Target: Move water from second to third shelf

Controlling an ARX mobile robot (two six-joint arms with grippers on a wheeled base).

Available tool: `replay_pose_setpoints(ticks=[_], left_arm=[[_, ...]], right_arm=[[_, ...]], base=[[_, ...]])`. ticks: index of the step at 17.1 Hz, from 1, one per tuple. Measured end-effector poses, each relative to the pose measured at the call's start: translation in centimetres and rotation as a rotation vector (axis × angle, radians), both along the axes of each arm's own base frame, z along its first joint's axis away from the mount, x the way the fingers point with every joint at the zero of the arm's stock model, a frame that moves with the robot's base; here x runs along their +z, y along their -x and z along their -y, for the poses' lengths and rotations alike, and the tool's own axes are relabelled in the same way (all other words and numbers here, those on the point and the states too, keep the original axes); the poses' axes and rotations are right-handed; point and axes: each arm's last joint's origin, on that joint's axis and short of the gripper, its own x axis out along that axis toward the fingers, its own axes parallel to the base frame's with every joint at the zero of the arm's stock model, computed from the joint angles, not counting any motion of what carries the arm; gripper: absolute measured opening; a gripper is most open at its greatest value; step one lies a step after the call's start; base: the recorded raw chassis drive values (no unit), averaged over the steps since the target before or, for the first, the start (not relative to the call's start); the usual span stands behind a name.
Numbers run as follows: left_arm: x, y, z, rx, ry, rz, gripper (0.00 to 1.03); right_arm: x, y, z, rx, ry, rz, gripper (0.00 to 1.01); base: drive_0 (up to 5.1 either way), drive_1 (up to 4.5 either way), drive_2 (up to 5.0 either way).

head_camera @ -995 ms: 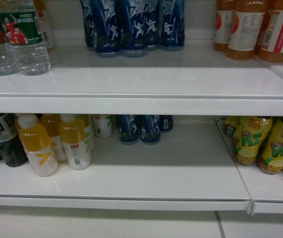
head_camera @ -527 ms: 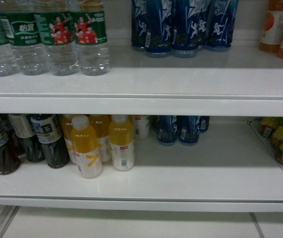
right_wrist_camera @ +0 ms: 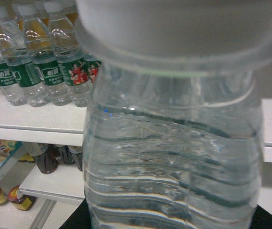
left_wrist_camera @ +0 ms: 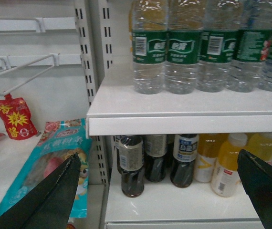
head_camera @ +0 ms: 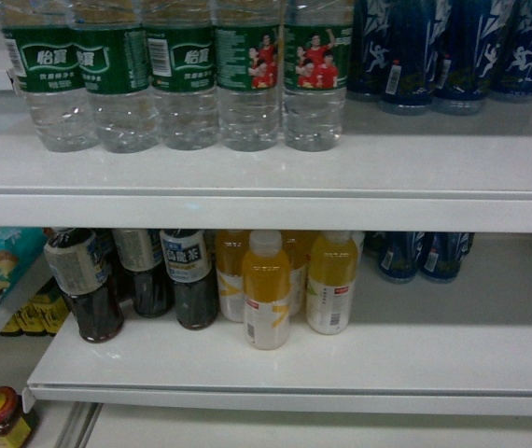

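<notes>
Right wrist view: water bottle stands upright, apparently clamped in the right gripper; left gripper gapes empty.

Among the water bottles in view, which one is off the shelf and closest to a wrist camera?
The water bottle filling the right wrist view, seen cap-up with bare ribbed plastic. The other green-labelled bottles stand in a row on the shelf behind it.

The clear ribbed plastic water bottles wore dark green labels with red-shirted players and white lettering. The tall bottles beside them were deep blue with white figures. On the white metal shelf below stood the orange juice bottles with white labels and the dark tea bottles.
</notes>
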Motion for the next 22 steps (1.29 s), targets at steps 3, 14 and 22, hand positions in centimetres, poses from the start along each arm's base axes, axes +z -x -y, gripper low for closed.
replay_pose_setpoints(ticks=[3, 14, 22], left_arm=[[0.0, 0.0, 0.0, 0.0, 0.0, 0.0, 0.98], [-0.03, 0.0, 0.0, 0.0, 0.0, -0.003, 0.98], [-0.01, 0.0, -0.01, 0.003, 0.0, -0.002, 0.98]], right_arm=[[0.0, 0.01, 0.0, 0.0, 0.0, 0.0, 0.41], [0.01, 0.01, 0.0, 0.0, 0.0, 0.001, 0.41], [0.0, 0.01, -0.07, 0.009, -0.002, -0.001, 0.41]], base=[[-4.8, 3.53, 1.3], [-4.6, 3.85, 1.1], [-1.8, 1.02, 0.8]])
